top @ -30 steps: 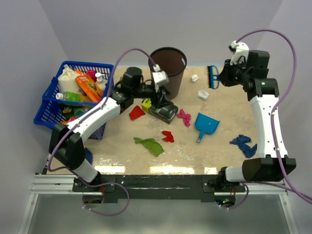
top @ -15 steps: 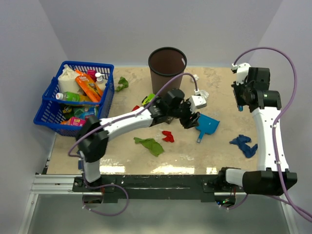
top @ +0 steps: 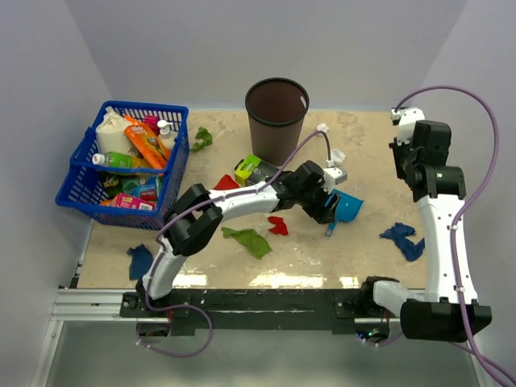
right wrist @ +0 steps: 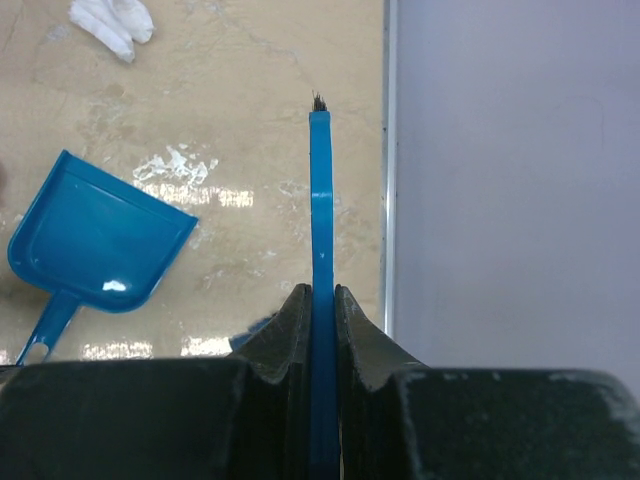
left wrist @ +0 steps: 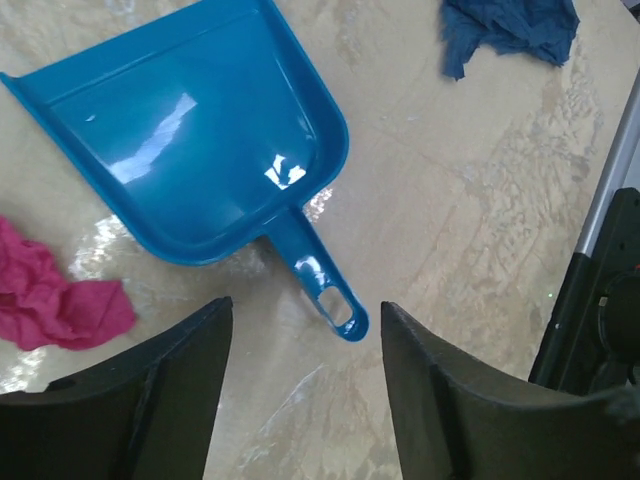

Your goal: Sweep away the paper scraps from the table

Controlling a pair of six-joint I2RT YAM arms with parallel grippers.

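The paper scraps lie scattered across the table [top: 355,262]. A green wad [top: 250,240] and a red one [top: 278,226] sit mid-table, a blue wad [top: 401,239] lies near the right edge, another blue one [top: 139,260] lies at the front-left edge, and a green one [top: 201,139] sits by the basket [top: 145,106]. Bare tabletop runs between the right-hand blue wad and the dustpan [top: 348,206], and along the front.

The left gripper [left wrist: 300,310] hangs over the dustpan's handle with its fingers spread to either side, not touching it. The right gripper [right wrist: 322,300] is pressed tight on a thin blue brush [right wrist: 320,200], held up beside the table's right edge, where a metal strip meets the wall [right wrist: 500,150].

The left wrist view shows a pink wad [left wrist: 55,300] just beside the pan's side wall, which the arm hides from above. The right wrist view shows a white wad [right wrist: 112,22] on the table beyond the dustpan. Only the overhead view takes in the dark bin [top: 276,113] at the back, the black-and-lime box [top: 250,169] in front of it, and the full basket standing on the left side.

The tabletop is sandy, mottled and glossy, with pale walls close around.
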